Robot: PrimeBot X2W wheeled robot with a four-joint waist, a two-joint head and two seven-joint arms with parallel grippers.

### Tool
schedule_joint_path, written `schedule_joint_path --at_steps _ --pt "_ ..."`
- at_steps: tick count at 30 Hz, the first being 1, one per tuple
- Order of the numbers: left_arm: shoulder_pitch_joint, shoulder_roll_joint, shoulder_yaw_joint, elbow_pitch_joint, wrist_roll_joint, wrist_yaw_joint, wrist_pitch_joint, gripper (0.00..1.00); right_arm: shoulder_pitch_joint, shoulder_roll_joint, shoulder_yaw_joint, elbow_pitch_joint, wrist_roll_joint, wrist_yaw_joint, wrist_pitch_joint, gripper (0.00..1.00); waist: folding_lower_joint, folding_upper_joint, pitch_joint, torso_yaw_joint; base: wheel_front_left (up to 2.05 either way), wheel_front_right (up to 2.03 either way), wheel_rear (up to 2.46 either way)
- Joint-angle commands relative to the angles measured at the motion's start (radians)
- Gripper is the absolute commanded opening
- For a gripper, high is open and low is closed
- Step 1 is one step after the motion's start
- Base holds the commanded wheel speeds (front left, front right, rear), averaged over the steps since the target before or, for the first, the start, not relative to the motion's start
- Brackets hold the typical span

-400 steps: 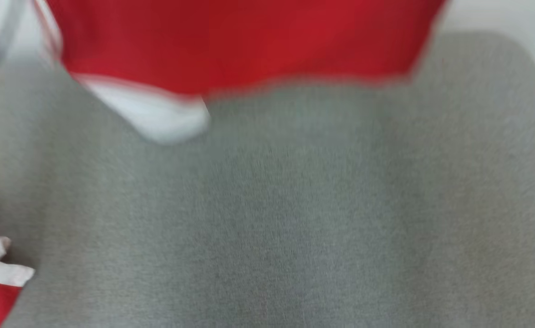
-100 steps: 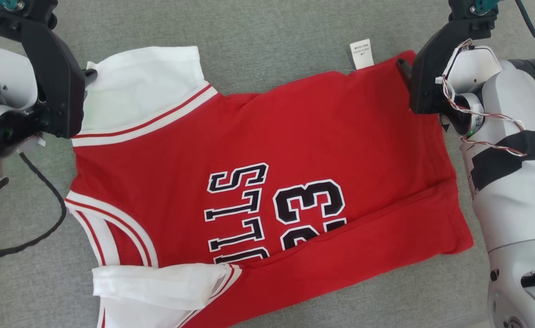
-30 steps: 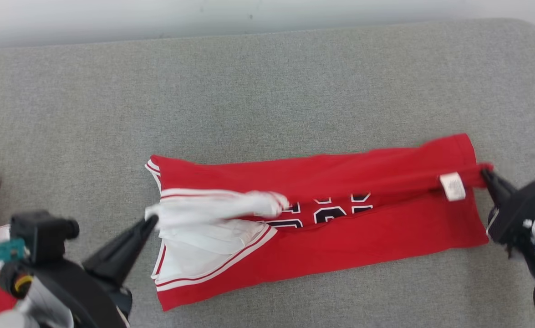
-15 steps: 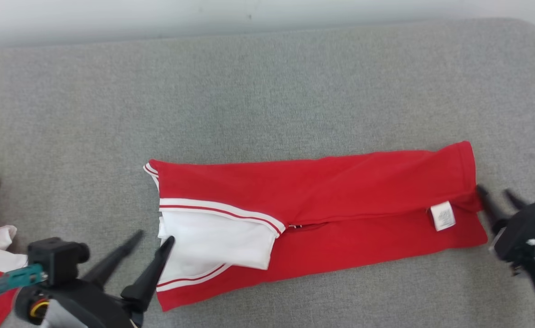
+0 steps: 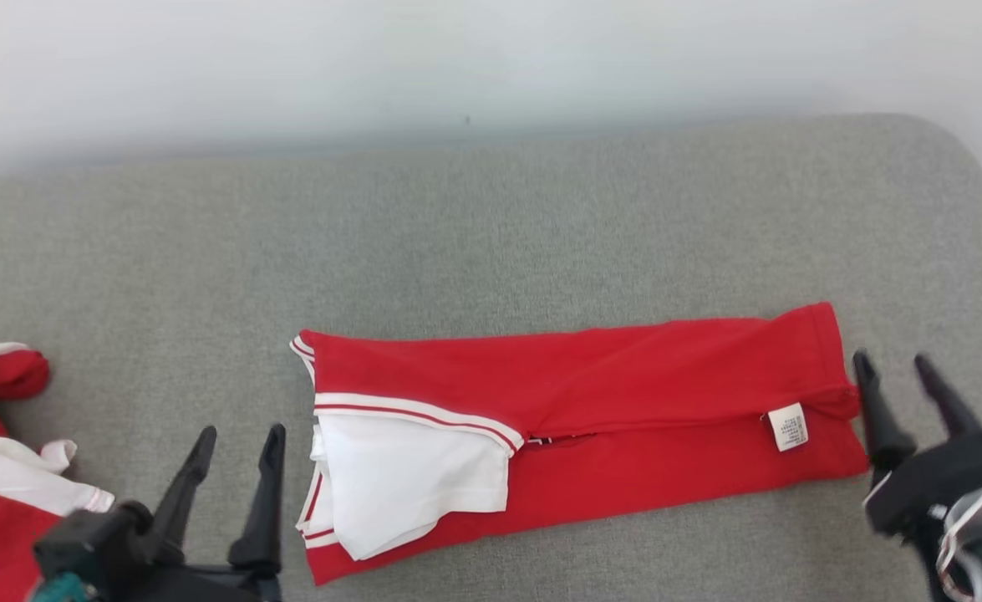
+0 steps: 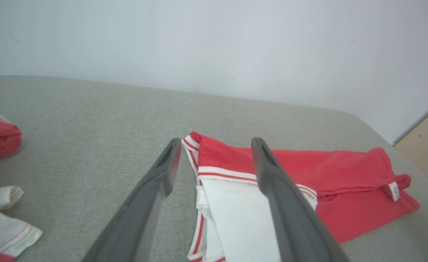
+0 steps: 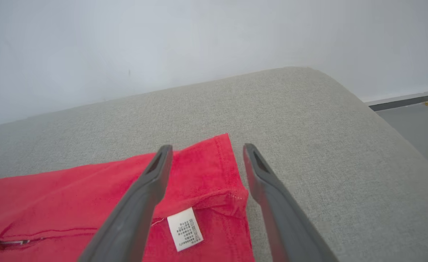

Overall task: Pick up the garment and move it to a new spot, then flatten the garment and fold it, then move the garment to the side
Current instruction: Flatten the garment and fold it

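Neatly folded into a long strip, the garment [image 5: 591, 401] lies flat on the grey cushion [image 5: 491, 234]; left gripper [image 5: 240, 433] and right gripper [image 5: 892, 361] sit just off its ends, fingers apart, empty.

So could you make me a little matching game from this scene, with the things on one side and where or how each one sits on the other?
Things:
1. folded red jersey with white sleeves
2. small white care label
3. left gripper with two dark fingers
4. heap of red and white clothes

Places or states:
A. at the far left edge of the grey fabric cushion
B. open, fingers apart, beside the jersey's left end
C. lying in a long strip across the middle of the cushion
D. on the jersey, near its right end

Pairs: 1-C, 2-D, 3-B, 4-A.
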Motion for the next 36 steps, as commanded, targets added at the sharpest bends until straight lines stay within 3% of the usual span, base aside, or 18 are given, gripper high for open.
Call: schedule_joint_path --at_steps 1,5,9,16,24,35,36 --pt "0.045 -0.054 0.035 0.011 0.053 0.0 -0.006 1.0 0.037 0.02 0.004 0.01 0.0 -0.002 -0.033 1.0 0.0001 0.0001 -0.044 0.015 0.0 0.0 0.0" --pt "0.146 -0.154 0.086 0.044 0.173 0.003 -0.006 1.0 0.097 0.055 -0.002 0.049 0.031 -0.002 -0.089 1.0 0.0001 0.0001 -0.082 0.033 0.0 0.0 0.0" --pt "0.231 -0.227 0.118 0.068 0.265 -0.025 -0.006 1.0 0.137 0.057 -0.028 0.096 0.048 -0.002 -0.123 1.0 0.0001 0.0001 -0.107 0.058 0.0 0.0 0.0" --pt "0.269 -0.288 0.112 0.12 0.335 -0.093 -0.006 1.0 0.11 0.037 -0.091 0.219 0.112 -0.002 -0.143 1.0 0.0001 0.0001 -0.109 0.104 0.0 0.0 0.0" --pt "0.252 -0.318 0.11 0.156 0.384 -0.161 -0.006 1.0 -0.001 0.007 -0.154 0.41 0.154 -0.002 -0.117 1.0 0.0001 0.0001 -0.079 0.158 0.0 0.0 0.0" --pt "0.238 -0.321 0.107 0.182 0.389 -0.207 -0.006 1.0 -0.109 -0.012 -0.151 0.636 0.147 -0.002 -0.054 1.0 0.0001 0.0001 -0.051 0.175 0.0 0.0 0.0" --pt "0.237 -0.319 0.107 0.183 0.39 -0.21 -0.006 1.0 -0.113 -0.008 -0.148 0.654 0.144 -0.002 -0.046 0.93 0.0001 0.0001 -0.051 0.175 0.0 0.0 0.0"
